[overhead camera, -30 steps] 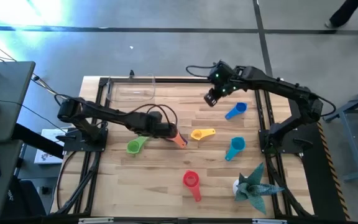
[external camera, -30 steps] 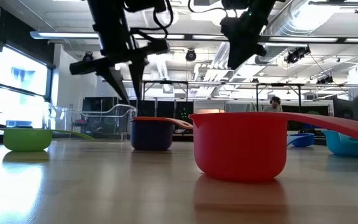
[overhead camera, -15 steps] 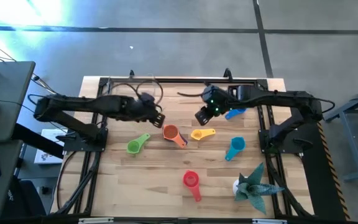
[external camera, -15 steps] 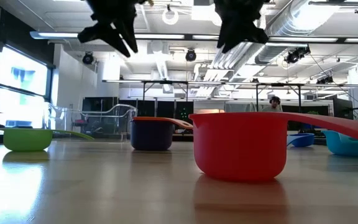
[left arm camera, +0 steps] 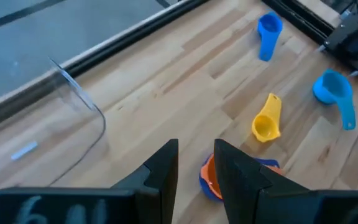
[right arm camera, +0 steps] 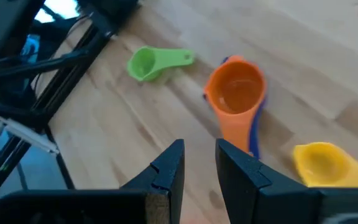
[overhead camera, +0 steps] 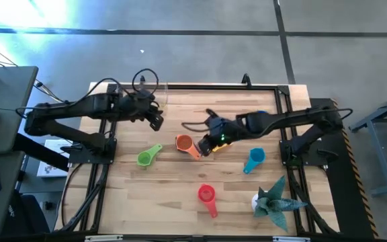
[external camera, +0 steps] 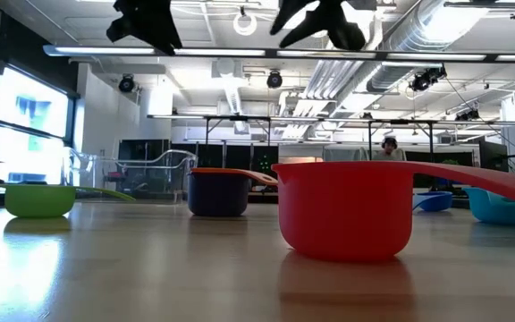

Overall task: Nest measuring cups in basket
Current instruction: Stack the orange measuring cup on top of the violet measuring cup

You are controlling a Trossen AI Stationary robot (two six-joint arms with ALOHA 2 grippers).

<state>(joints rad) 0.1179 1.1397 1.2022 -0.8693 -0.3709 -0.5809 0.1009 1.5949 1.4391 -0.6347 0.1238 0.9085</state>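
The left gripper point(overhead camera: 156, 119) hangs in the air over the far left part of the pale wooden tabletop point(overhead camera: 173, 185), just beside the basket. Its two dark fingers stand a narrow gap apart and have hold of nothing. The right gripper point(overhead camera: 205, 146) hovers over the middle of the tabletop, right by the orange cup, its fingers likewise a little apart and empty.

The basket point(left arm camera: 89, 107) is a clear, see-through plastic bin with low walls and rounded corners. It sits against the far edge of the tabletop, toward the left corner.

I count seven measuring cups, all small plastic scoops with short flat handles, and all out on the wood.
- The orange cup point(right arm camera: 235, 93) sits nested in the purple cup point(external camera: 217, 195) near the middle. Only the purple handle and side show beneath it.
- The yellow cup point(right arm camera: 319, 163) lies just to their right, under the right arm.
- The green cup point(overhead camera: 146, 157) lies to their left, nearer the front edge.
- The blue cup point(left arm camera: 268, 28) lies toward the far right.
- The teal cup point(overhead camera: 254, 158) is by the right edge.
- The red cup point(overhead camera: 207, 195) rests close to the front edge, about midway along it.

One spiky teal plant-like figure point(overhead camera: 274, 199) stands in the front right corner.
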